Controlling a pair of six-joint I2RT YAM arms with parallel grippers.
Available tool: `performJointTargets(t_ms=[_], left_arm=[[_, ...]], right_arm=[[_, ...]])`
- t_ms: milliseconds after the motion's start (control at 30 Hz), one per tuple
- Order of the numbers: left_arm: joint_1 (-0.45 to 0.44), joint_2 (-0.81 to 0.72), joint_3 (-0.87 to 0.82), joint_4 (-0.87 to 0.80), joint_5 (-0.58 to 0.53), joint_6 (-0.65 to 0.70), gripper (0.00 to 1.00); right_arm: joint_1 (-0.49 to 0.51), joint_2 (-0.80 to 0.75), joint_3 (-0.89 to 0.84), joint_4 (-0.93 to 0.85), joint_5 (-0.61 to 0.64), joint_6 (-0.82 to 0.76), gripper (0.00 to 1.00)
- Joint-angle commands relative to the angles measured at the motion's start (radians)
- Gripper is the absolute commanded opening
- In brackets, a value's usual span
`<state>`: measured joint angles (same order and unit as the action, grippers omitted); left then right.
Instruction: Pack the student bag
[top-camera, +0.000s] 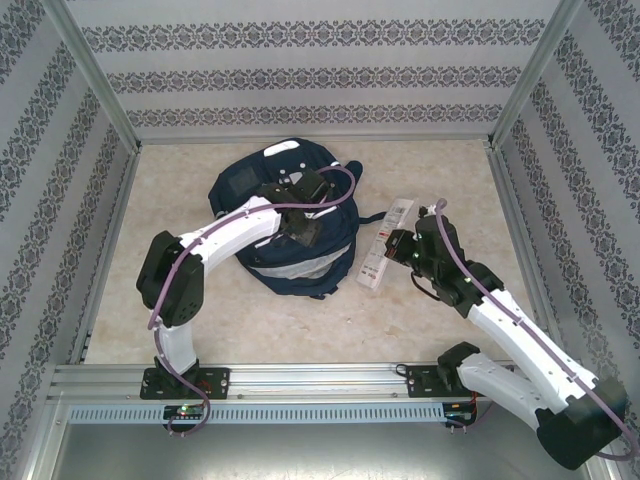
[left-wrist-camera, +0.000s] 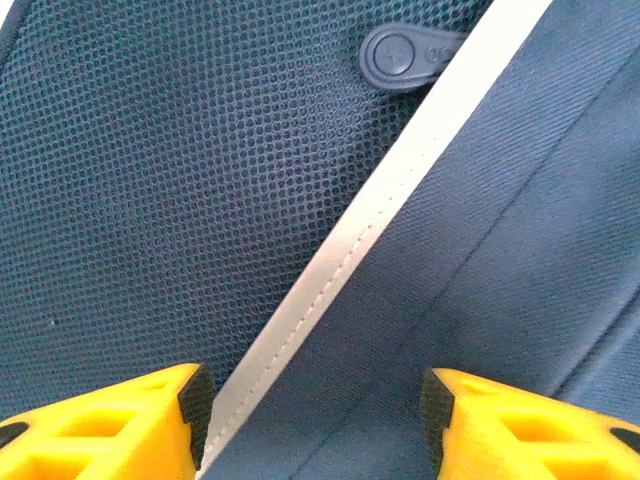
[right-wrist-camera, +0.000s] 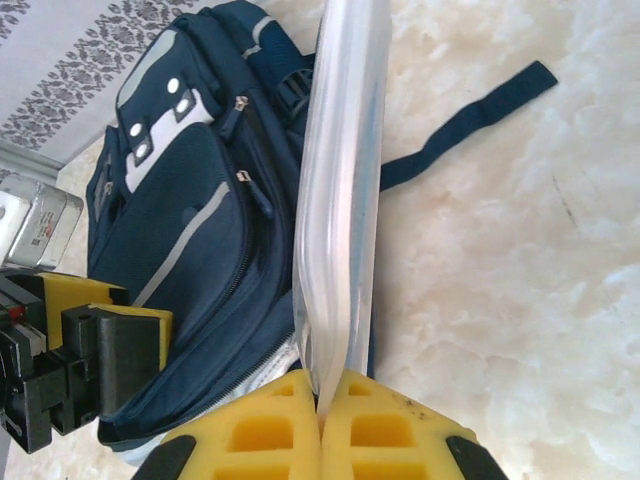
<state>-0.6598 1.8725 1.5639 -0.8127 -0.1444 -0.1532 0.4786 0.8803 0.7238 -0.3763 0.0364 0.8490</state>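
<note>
The student bag (top-camera: 285, 225), dark navy with thin white stripes and light-grey patches, lies on the table's middle. My left gripper (top-camera: 305, 228) hovers right over the bag's front. In the left wrist view its yellow fingers (left-wrist-camera: 130, 425) stand apart, open, over navy mesh and a white stripe (left-wrist-camera: 370, 225), with nothing between them. My right gripper (right-wrist-camera: 322, 400) is shut on the edge of a clear plastic packet (right-wrist-camera: 340, 190), held edge-up just right of the bag (right-wrist-camera: 190, 220). From above, that packet (top-camera: 385, 245) shows white labels with a little red print.
A loose navy strap (right-wrist-camera: 470, 120) trails from the bag across the pale marbled tabletop (top-camera: 180, 180). Patterned walls on metal frames close the back and both sides. A metal rail (top-camera: 320, 385) runs along the near edge.
</note>
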Motion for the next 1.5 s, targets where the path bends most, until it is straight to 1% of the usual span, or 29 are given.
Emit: performJointTargets(t_ms=[0,67,133,367,433,533,667,733,833,867,900,933,1000,1067,1167,1267,1333,1467], left_arm=[[-0.007,0.013,0.019,-0.085,-0.064,0.1,0.62],[-0.017,0.011,0.021,-0.088,-0.045,0.107,0.67],[-0.026,0.002,0.024,-0.091,-0.019,0.107,0.7],[-0.048,-0.074,0.008,-0.07,0.156,0.106,0.71],[-0.05,-0.078,-0.002,-0.064,0.186,0.1,0.71],[-0.051,-0.058,-0.012,-0.072,0.161,0.099,0.71],[-0.061,0.007,-0.014,-0.112,-0.017,0.118,0.69],[-0.063,0.036,-0.015,-0.116,-0.092,0.124,0.65],[-0.064,0.047,-0.009,-0.115,-0.16,0.112,0.53],[-0.065,0.043,-0.004,-0.116,-0.17,0.109,0.45],[-0.067,0.034,-0.001,-0.113,-0.173,0.11,0.33],[-0.067,0.024,0.003,-0.109,-0.179,0.108,0.24],[-0.067,-0.007,0.023,-0.105,-0.194,0.096,0.08],[-0.066,-0.039,0.058,-0.103,-0.202,0.076,0.0],[-0.055,-0.087,0.126,-0.106,-0.171,0.054,0.0],[-0.037,-0.112,0.213,-0.131,-0.139,0.036,0.0],[-0.023,-0.122,0.264,-0.143,-0.115,0.027,0.0],[0.007,-0.128,0.359,-0.159,-0.048,0.013,0.0]], right_arm=[[-0.021,-0.02,-0.028,-0.003,-0.017,0.041,0.0],[-0.029,-0.024,-0.038,-0.002,-0.022,0.047,0.0],[-0.034,-0.027,-0.041,-0.002,-0.025,0.047,0.0],[-0.046,0.002,-0.04,0.014,-0.047,0.042,0.0],[-0.048,0.012,-0.038,0.021,-0.055,0.042,0.0],[-0.048,0.022,-0.036,0.026,-0.067,0.037,0.0],[-0.053,0.016,-0.042,0.033,-0.079,0.034,0.0],[-0.057,0.013,-0.052,0.049,-0.097,0.043,0.0],[-0.066,0.018,-0.072,0.093,-0.143,0.06,0.0],[-0.068,0.023,-0.08,0.116,-0.164,0.067,0.0],[-0.069,0.033,-0.086,0.137,-0.184,0.073,0.0],[-0.07,0.042,-0.09,0.155,-0.202,0.078,0.0],[-0.072,0.075,-0.097,0.211,-0.25,0.094,0.0],[-0.076,0.111,-0.11,0.291,-0.312,0.131,0.0],[-0.075,0.169,-0.143,0.475,-0.393,0.212,0.0],[-0.06,0.22,-0.149,0.606,-0.42,0.268,0.0],[-0.042,0.25,-0.132,0.64,-0.412,0.269,0.0],[0.002,0.333,-0.101,0.764,-0.371,0.294,0.0]])
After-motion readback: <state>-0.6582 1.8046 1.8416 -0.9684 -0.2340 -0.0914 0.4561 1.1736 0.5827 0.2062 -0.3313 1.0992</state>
